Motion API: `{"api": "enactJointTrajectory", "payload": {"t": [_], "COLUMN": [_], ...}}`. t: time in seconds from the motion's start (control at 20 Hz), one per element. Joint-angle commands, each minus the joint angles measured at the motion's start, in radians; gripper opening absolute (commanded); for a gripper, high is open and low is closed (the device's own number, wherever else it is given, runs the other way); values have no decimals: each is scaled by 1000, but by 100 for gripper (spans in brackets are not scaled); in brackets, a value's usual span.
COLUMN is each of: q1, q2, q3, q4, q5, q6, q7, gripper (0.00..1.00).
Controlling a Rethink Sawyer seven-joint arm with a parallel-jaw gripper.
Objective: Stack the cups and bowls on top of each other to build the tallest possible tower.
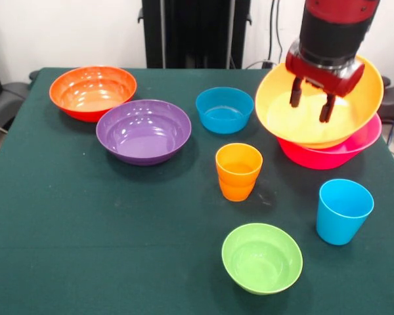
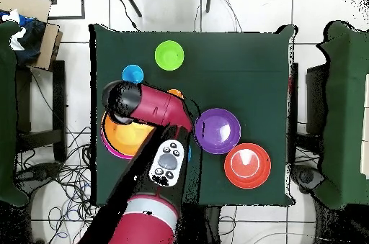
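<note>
At the table's far right corner the gripper hovers, fingers spread and empty, inside the orange bowl, tilted in the pink bowl, likely unseated.

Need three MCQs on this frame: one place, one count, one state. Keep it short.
1. The orange bowl sits:
A. in the pink bowl
B. in the purple bowl
C. on bare table

2. Cups standing alone on the table:
A. one
B. two
C. four

3. The end effector is:
A. shut on the blue cup
B. open over the orange bowl
C. holding the green bowl

Key: 1 A, it rests tilted in the pink one. 2 B, orange cup and blue cup. 3 B, fingers apart, nothing between them.
</note>
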Motion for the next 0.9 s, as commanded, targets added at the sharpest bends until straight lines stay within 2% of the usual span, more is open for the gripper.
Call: {"api": "enactJointTrajectory", "payload": {"t": [0.05, 0.9], "q1": [18, 43], "q2": [-50, -72], "q3": [37, 26], "q4": [-31, -13], "q5": [-16, -15], "q6": [114, 133], "q7": [182, 188], "gripper": [100, 100]}}
